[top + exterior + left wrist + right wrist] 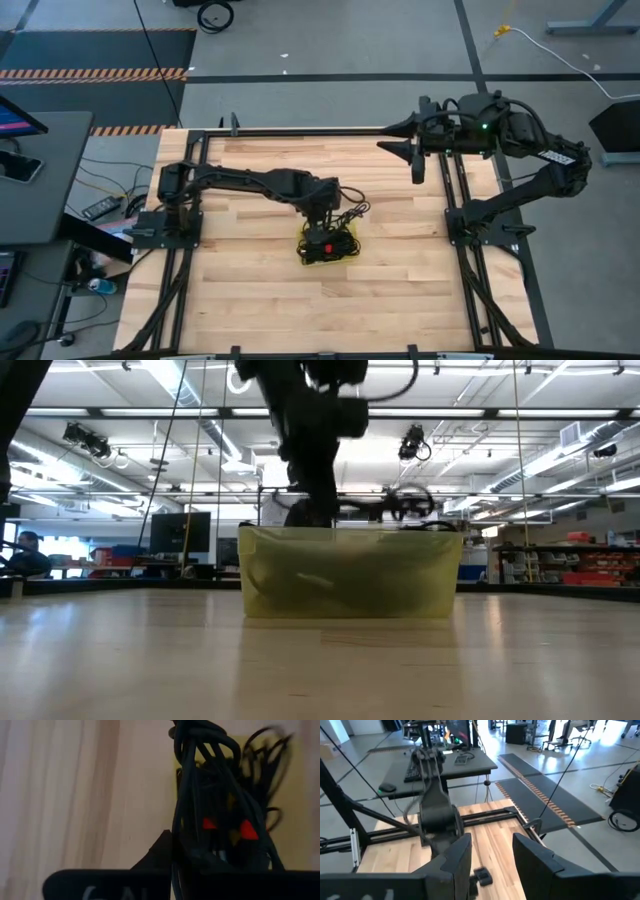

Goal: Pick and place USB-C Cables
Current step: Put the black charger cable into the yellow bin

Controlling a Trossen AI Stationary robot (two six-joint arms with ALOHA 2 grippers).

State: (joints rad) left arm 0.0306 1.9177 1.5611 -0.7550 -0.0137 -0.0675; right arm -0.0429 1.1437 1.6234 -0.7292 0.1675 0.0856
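Pale wooden plank desk [250, 300] with black metal rails along both sides and the far edge; grey floor beyond, hazard-striped mats, a side table with a keyboard and remote to the left. Nothing else lies loose on the desk near the work. Small translucent yellow plastic bin [350, 572] sits near the desk's middle, upright, walls cloudy. Inside it and spilling above the rim: the USB-C cables [335, 232], a tangle of thin black cords with red connectors showing, loops sticking up past the rim on the right side of the bin in the low view. Through the bin wall only dim dark shapes show; a count is not possible. Left gripper [320, 232] is down over the bin, closed on a bundle of the cables; in its wrist view the black cords run thick between and in front of its fingers, two red tips visible among them, the yellow bin and bare wood behind. Right gripper [492, 852] hovers high over the far right corner of the desk, well apart from the bin, fingers parted with nothing between them.
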